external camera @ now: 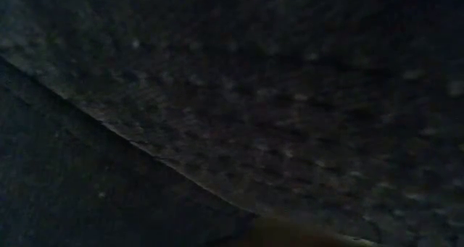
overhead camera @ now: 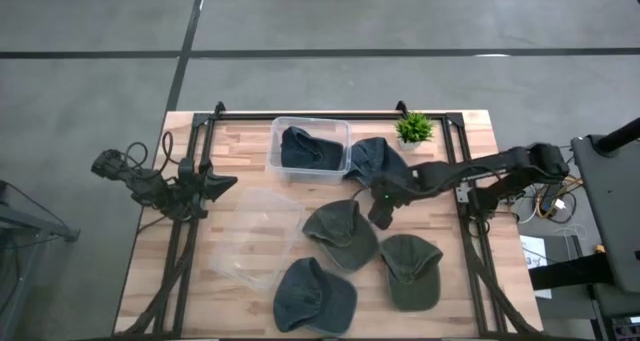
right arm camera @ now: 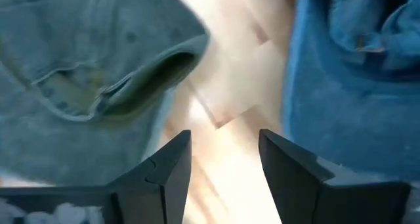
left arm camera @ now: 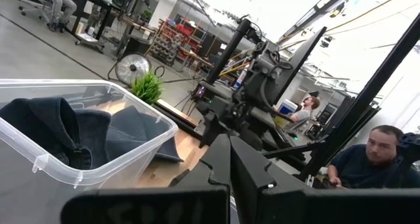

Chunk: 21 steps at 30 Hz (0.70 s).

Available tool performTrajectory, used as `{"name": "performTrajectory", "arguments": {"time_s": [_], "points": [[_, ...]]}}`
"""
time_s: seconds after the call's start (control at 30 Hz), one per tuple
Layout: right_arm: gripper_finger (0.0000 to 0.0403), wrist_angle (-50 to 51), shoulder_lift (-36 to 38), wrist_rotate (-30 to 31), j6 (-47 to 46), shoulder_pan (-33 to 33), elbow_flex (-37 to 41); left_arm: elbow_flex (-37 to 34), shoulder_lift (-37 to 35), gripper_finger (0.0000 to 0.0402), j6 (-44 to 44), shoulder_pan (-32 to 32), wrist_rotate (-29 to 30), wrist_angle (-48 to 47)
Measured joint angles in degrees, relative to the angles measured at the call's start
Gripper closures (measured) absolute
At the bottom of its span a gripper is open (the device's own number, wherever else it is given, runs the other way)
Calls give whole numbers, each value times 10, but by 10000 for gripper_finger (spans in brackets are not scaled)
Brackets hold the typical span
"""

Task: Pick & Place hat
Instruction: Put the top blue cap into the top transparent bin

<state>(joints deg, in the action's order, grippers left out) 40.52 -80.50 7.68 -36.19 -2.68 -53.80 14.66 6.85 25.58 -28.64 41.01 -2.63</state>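
Several caps lie on the wooden table. A dark blue one (overhead camera: 305, 149) sits inside the clear bin (overhead camera: 278, 131), and a blue one (overhead camera: 375, 158) lies just right of the bin. An olive cap (overhead camera: 340, 233) rests near the table's middle, a second olive cap (overhead camera: 410, 271) to its right, and a dark blue cap (overhead camera: 313, 296) at the near edge. My right gripper (overhead camera: 380, 216) is open and hovers over bare wood between the olive cap (right arm camera: 85, 60) and the blue cap (right arm camera: 354, 79). My left gripper (overhead camera: 222, 186) waits at the table's left side, shut (left arm camera: 230, 152).
The bin's clear lid (overhead camera: 255, 236) lies flat left of the olive cap. A small potted plant (overhead camera: 413, 128) stands at the far edge, right of the bin. Dark fabric fills the whole low view. People sit in the room beyond the table (left arm camera: 377, 158).
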Motion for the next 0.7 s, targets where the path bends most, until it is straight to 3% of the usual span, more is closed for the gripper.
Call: {"name": "performTrajectory", "arguments": {"time_s": [0.37,0.7], "points": [[232,-1,-79,13,96,79,-20,0,0,399,1,0,0,0],[232,13,-136,11,140,89,-65,0,0,399,6,0,0,0]]}}
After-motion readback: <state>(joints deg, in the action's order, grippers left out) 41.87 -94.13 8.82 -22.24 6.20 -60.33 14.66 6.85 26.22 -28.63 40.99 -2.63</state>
